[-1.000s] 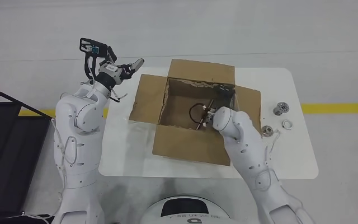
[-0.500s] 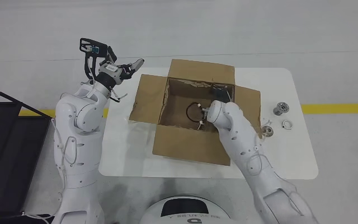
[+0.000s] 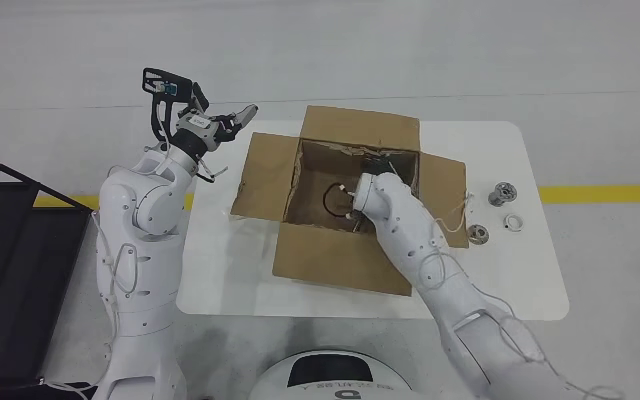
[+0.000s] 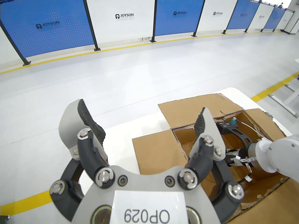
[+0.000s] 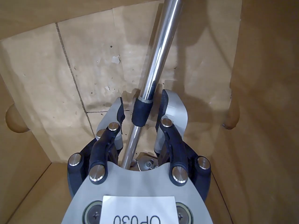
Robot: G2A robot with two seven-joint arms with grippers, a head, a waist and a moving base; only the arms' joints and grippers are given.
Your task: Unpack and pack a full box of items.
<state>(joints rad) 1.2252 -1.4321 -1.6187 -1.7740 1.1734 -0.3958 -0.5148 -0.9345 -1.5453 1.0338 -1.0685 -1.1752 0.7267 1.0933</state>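
**Right gripper [image 5: 143, 98] spread astride a steel rod [image 5: 161, 45] inside the box [image 3: 340, 258]**

The polished rod looks stiff, slippery and fairly weighty. Its black sleeve [image 5: 140, 114], lying between the unclenched fingers with a gap on each side, seems the surest place to grip. Beyond the gripper, the rod runs toward a box wall. At the top view's upper left, the left gripper [image 3: 240, 114] hangs wide open, holding nothing.
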